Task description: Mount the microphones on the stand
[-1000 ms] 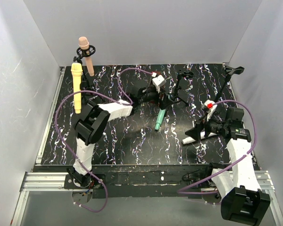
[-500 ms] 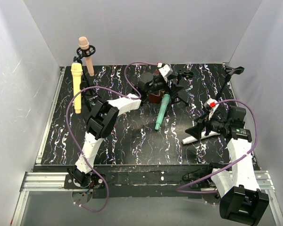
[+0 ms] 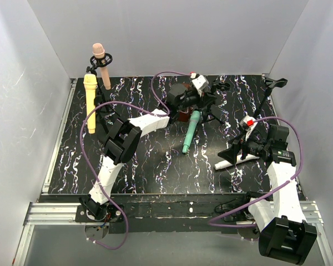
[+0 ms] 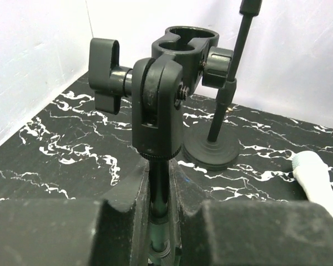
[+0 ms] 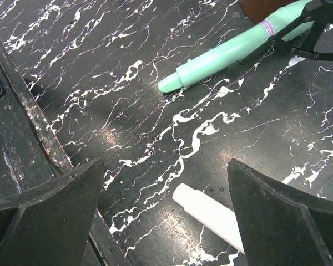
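Gripping a stand pole, two microphones loose on the worktop

Nearest the arm bases, the right hand [image 5: 166,206] hangs with its jaws spread wide and nothing between them. It is well above the tail of the white microphone [image 5: 211,215], which lies flat on the black marbled worktop [image 3: 150,160]. A red-and-white tag [image 3: 247,122] on that wrist is too small to read.

Further in, the teal microphone [image 5: 227,52] lies on its side, with a thin lilac ring near the head. Its head end sits under the tripod legs of the centre stand [image 4: 160,105] and next to the brown metronome [image 3: 182,115].

The left hand [image 4: 160,219] is closed tight on the thin black pole of that stand, just below its empty double-ring clip and wing knob.

At the far left, the yellow microphone [image 3: 90,102] and the peach-pink microphone [image 3: 101,66] stand upright in the left stands [image 3: 97,109]. At the far right corner is a bare round-based stand [image 4: 213,151].
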You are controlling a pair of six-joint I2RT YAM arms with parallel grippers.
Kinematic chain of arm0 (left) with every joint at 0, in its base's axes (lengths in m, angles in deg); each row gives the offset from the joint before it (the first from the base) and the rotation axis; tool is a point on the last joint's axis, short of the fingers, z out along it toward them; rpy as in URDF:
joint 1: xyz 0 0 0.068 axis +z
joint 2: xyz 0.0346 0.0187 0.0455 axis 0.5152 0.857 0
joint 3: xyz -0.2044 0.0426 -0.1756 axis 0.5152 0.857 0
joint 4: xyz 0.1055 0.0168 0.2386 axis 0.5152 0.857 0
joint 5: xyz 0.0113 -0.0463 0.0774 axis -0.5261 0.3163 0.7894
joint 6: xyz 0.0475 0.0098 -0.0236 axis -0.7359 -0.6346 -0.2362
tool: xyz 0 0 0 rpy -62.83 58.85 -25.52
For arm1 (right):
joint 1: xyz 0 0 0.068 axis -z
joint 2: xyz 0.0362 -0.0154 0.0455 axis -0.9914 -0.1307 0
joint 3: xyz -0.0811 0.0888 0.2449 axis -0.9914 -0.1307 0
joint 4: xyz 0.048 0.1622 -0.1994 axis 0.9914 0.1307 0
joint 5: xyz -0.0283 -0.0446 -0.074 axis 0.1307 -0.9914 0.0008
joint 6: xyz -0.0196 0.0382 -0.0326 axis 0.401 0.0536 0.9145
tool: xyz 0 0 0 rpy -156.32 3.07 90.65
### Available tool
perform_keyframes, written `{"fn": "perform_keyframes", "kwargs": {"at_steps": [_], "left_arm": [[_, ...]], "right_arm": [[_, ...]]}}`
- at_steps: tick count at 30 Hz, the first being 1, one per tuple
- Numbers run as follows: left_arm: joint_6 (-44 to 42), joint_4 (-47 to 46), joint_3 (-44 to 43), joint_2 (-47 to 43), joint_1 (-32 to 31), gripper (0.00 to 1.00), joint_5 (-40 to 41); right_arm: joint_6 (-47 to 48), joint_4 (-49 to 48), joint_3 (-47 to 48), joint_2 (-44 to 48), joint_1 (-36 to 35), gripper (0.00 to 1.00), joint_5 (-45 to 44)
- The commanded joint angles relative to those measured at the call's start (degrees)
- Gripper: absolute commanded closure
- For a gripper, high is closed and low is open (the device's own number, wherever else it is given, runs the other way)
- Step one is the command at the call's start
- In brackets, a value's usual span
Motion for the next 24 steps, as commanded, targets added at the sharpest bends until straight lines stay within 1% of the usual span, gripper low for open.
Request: {"fn": "perform_keyframes", "kwargs": {"at_steps": [1, 6, 8, 10, 12, 15, 19, 24], "left_arm": [[2.3, -1.4, -5.9, -1.8, -1.6, 1.00, -2.0], [4.5, -3.0, -6.2, -4.9, -2.5, 1.00, -1.3], [4.2, -3.2, -4.5, -7.1, -2.5, 1.00, -0.9], [2.6, -2.4, -1.7, -11.4, -2.5, 1.00, -0.1], [1.3, -1.2, 2.0, -15.5, -2.5, 1.00, 0.2], [0.1, 0.7, 8.1, -22.7, -2.5, 1.00, -1.3], [-1.8, 7.0, 17.8, -33.1, -2.3, 1.00, -2.7], [-5.6, 14.6, 30.4, -48.8, -1.7, 1.00, 0.5]], "right_arm": [[-0.1, -1.3, 1.2, -0.1, 0.2, 0.02, 1.5], [1.3, 0.1, 1.6, -0.1, 0.4, 0.02, 1.6], [3.1, 1.8, 2.2, 0.0, 0.6, 0.02, 2.4], [5.5, 3.9, 2.7, 0.3, 0.9, 0.02, 3.9], [8.0, 6.1, 3.2, 0.6, 1.1, 0.02, 5.7], [10.2, 8.2, 3.3, 1.0, 1.3, 0.02, 7.3], [12.0, 9.7, 3.5, 1.4, 1.4, 0.02, 8.5], [12.7, 10.0, 3.4, 1.3, 1.7, 0.02, 8.5]]}}
